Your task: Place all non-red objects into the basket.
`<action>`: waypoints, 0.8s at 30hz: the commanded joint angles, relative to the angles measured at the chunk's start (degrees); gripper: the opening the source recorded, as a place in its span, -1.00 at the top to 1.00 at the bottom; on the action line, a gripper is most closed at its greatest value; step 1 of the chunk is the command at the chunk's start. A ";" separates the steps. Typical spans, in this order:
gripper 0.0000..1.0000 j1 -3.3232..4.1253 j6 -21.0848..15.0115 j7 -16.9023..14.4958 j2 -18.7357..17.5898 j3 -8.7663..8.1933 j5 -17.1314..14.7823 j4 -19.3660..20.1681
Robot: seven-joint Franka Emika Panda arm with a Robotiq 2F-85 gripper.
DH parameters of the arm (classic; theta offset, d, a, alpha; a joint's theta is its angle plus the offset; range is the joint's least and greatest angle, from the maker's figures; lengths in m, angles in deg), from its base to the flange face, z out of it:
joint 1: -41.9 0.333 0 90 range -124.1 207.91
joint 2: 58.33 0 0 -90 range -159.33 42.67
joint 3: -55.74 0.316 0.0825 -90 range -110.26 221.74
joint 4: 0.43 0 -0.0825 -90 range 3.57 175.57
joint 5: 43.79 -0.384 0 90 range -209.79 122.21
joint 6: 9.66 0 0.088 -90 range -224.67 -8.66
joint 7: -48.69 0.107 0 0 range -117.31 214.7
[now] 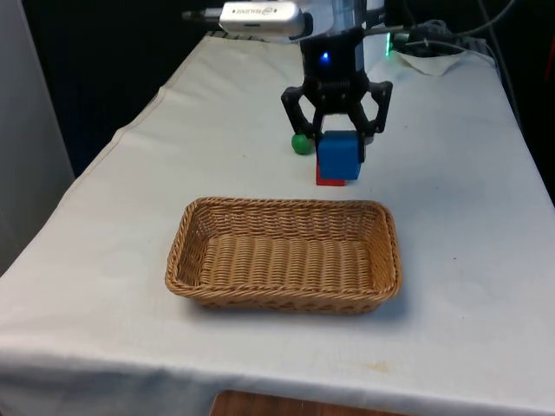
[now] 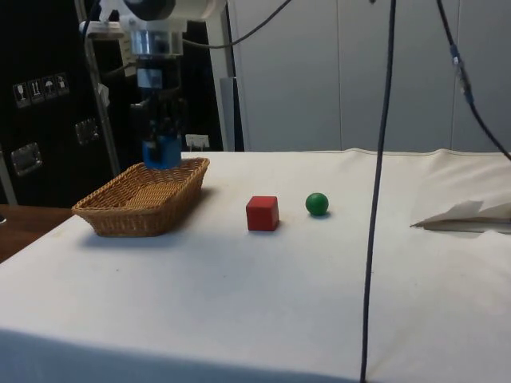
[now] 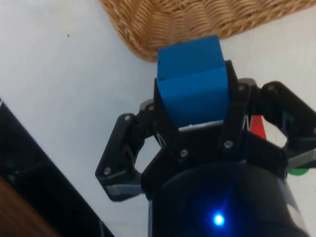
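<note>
Blue cube [image 1: 339, 155]: clamped between the fingers of the black two-finger gripper [image 1: 340, 147], held off the white cloth-covered table [image 1: 468, 260], apparently just beyond the far rim of the woven wicker rectangular basket [image 1: 286, 256] (nothing in it). Red cube [image 2: 262, 213] on the cloth past the basket; small green ball [image 2: 317, 204] just beside it, apart

basket [image 1: 282, 295]: woven wicker, rough
worktop [image 1: 468, 260]: white cloth, matt
blue cube [image 1: 338, 156]: smooth, matt
pincer [image 1: 339, 134]: black plastic
</note>
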 commanded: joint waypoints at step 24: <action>0.94 -3.38 1.38 -1.49 -16.27 -0.52 -7.05 -17.02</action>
